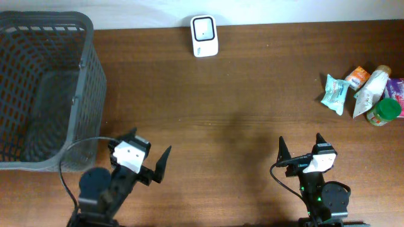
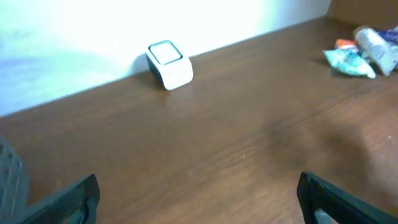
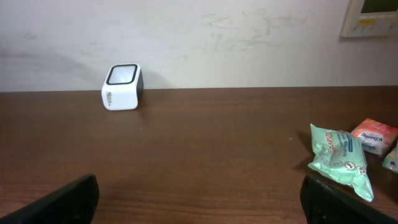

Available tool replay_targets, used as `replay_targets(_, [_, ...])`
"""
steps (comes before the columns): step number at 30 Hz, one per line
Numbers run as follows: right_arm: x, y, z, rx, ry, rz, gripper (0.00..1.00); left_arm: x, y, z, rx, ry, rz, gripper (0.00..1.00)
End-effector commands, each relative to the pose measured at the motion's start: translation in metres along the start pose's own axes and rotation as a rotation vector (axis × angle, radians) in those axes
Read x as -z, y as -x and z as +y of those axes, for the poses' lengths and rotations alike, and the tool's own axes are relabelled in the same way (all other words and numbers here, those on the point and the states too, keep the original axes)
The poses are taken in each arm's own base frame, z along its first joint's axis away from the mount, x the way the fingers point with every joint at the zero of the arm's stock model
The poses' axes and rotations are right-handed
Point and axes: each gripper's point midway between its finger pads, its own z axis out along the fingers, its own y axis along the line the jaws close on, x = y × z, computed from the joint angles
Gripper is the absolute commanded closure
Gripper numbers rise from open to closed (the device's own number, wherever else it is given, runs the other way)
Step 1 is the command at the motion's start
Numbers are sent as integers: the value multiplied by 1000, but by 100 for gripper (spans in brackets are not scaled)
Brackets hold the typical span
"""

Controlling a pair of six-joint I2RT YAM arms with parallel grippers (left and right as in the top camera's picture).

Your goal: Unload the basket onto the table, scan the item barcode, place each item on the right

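The white barcode scanner (image 1: 204,36) stands at the table's far edge by the wall, its pale window facing up; it also shows in the left wrist view (image 2: 169,64) and the right wrist view (image 3: 121,87). The items lie in a pile at the right: a teal packet (image 1: 334,93) (image 3: 339,158) (image 2: 348,62), an orange packet (image 1: 357,77) (image 3: 375,135), a white tube (image 1: 372,91) and a green-lidded jar (image 1: 384,111). No barcode is visible. My left gripper (image 1: 146,148) (image 2: 198,186) and right gripper (image 1: 301,145) (image 3: 199,186) hover open near the front edge, both empty.
A large dark mesh basket (image 1: 95,82) fills the left side of the table, close to my left arm. A purple pack (image 1: 396,88) lies at the right edge beside the pile. Bare wood spans the stretch between the grippers and the scanner.
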Motion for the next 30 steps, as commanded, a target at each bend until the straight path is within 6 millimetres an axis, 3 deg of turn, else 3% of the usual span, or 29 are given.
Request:
replay_targets(1, [0,-3,-2,-11,-8,1,2,8,-1,-11,-47,-37,-97,1])
replay_targets(10, [0,-3,-2,-11,-8,1,1,15,-7,-18,-127,-25,-249,1])
replay_targets(16, [0,-3,-2,-11,-8,1,1,9,-30,-13,-142,10,-273,1])
replay_targets(20, [0,-3,-2,-11,-8,1,1,0,-52,-4,-127,49,-241,1])
replay_targets(30, [0,-3,-2,-11,-8,1,1,5,-62,32,-60,189,-200,1])
